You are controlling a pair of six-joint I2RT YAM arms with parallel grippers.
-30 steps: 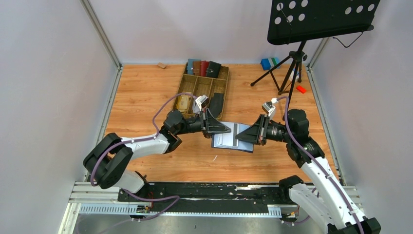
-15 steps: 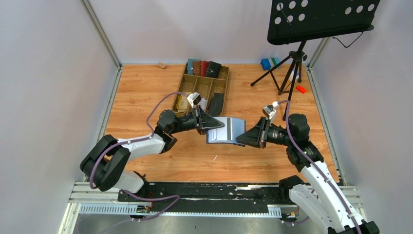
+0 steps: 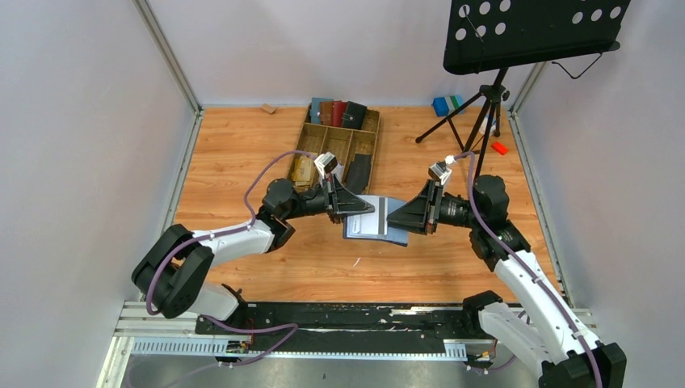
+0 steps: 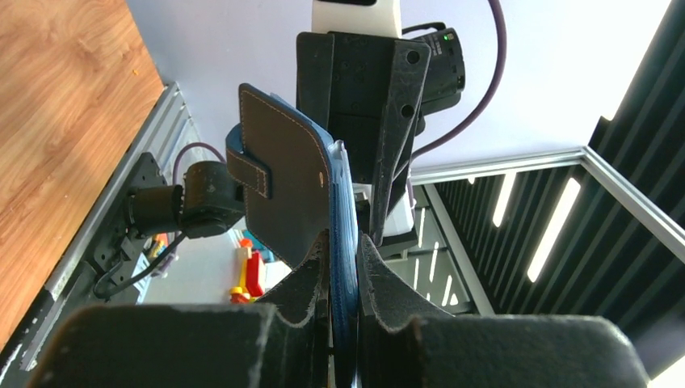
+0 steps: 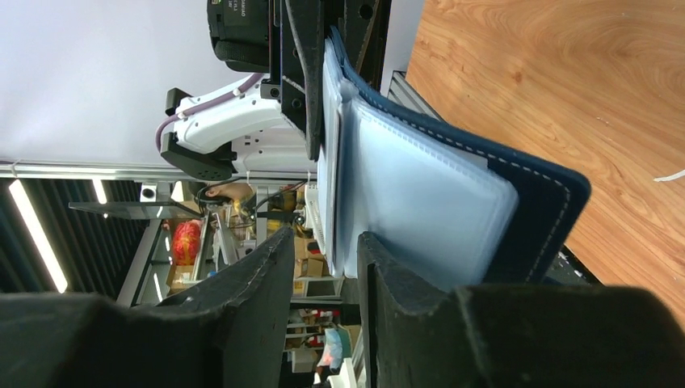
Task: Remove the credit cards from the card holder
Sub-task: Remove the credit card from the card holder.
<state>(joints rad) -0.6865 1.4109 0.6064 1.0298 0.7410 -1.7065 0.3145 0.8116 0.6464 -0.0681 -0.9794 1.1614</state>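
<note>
The left gripper (image 4: 343,267) is clenched on the open card holder (image 4: 283,186), up over the middle of the table (image 3: 242,153). The right gripper (image 5: 327,242), jaws parted, waits at the clear pockets (image 5: 428,214). It should pinch only a credit card (image 3: 361,229), then pull straight.

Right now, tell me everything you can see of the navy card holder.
The card holder is a navy bifold that looks like leather, with pale stitching and a small side tab. It is spread open and seems lifted off the wooden table. Clear plastic sleeves fan out inside it; they hold at least one card. The left gripper is clamped on one cover edge. The right gripper has its jaws apart around the sleeves' edge.
</note>
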